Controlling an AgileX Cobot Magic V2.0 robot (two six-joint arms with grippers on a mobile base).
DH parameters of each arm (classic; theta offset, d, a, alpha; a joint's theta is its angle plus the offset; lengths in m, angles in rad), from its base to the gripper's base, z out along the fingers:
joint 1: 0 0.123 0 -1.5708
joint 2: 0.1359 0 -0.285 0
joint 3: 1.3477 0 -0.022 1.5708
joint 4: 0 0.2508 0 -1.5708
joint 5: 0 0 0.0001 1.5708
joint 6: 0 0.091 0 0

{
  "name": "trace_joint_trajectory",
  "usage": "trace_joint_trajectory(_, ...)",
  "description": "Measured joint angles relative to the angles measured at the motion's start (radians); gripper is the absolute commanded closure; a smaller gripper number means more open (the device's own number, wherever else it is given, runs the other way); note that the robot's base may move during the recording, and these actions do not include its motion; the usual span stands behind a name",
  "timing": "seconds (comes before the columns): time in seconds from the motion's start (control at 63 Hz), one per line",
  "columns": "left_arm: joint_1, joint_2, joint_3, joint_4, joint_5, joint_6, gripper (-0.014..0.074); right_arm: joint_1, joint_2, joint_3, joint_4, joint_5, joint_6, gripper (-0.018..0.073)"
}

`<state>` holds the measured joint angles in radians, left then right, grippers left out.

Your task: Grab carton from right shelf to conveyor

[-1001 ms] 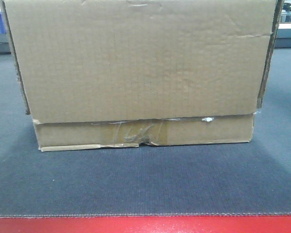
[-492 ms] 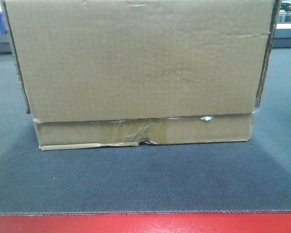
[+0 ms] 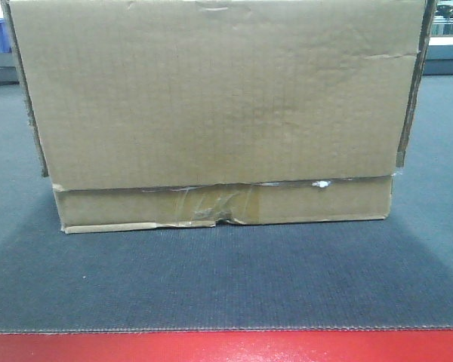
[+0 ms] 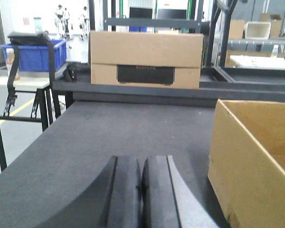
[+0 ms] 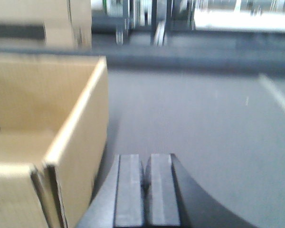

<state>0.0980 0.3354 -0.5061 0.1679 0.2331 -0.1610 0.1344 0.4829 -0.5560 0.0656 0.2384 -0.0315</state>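
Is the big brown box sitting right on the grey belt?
Touching. In the front view the carton rests with its bottom edge flat on the conveyor, with no gap under it apart from a small notch at the taped seam.

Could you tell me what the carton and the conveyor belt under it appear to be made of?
The carton looks like plain brown corrugated cardboard, matte, with faint ribbing, creases and wrinkled clear tape on its lower seam. The conveyor belt seems a dark grey woven fabric, judging by its fine texture; its red front edge looks smoother, perhaps plastic or painted.
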Motion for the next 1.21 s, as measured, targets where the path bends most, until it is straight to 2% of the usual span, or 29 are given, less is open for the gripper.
trace_joint_trajectory(0.794, 0.0, -0.009, 0.005, -0.002, 0.0, 0.0, 0.0596, 0.0, -0.031, 0.001, 0.0, -0.042, 0.0, 0.0628)
trace_joint_trajectory(0.874, 0.0, -0.024, 0.016, -0.033, 0.0, 0.007, 0.0596, 0.0, -0.031, 0.001, 0.0, -0.042, 0.0, 0.0628)
trace_joint_trajectory(0.921, 0.004, -0.047, 0.032, -0.087, 0.0, 0.048, 0.0596, 0.0, -0.031, 0.001, 0.0, -0.042, 0.0, 0.0628)
trace_joint_trajectory(1.017, 0.02, -0.118, 0.093, -0.184, -0.017, 0.189, 0.0596, 0.0, -0.031, 0.001, 0.0, -0.042, 0.0, 0.0628)
trace_joint_trajectory(1.096, 0.03, -0.185, 0.173, -0.213, -0.045, 0.233, 0.0596, 0.0, -0.031, 0.001, 0.0, -0.042, 0.0, 0.0628)
trace_joint_trajectory(1.207, 0.032, -0.288, 0.313, -0.225, -0.089, 0.254, 0.0596, 0.0, -0.031, 0.001, 0.0, -0.042, 0.0, 0.0628)
